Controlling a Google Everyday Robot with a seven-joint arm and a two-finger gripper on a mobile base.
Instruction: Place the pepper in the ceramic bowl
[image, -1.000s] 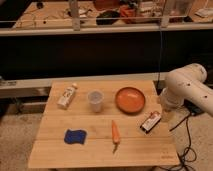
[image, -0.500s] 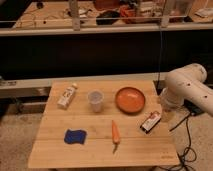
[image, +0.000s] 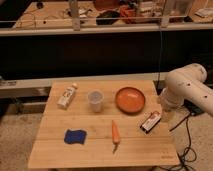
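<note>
The pepper (image: 115, 133), slim and orange with a thin darker stem end pointing to the front, lies on the wooden table (image: 100, 150) near its front middle. The ceramic bowl (image: 130, 99), shallow, round and orange-brown, stands at the back right of the table and looks empty. My white arm (image: 187, 87) hangs at the table's right edge. The gripper (image: 166, 113) points down beside that edge, right of the bowl and well away from the pepper.
A small translucent plastic cup (image: 95, 100) stands left of the bowl. A white bottle (image: 67, 95) lies at the back left. A blue sponge (image: 74, 136) lies front left. A black-and-red packet (image: 150, 122) lies by the right edge. Cables (image: 187, 150) trail on the floor.
</note>
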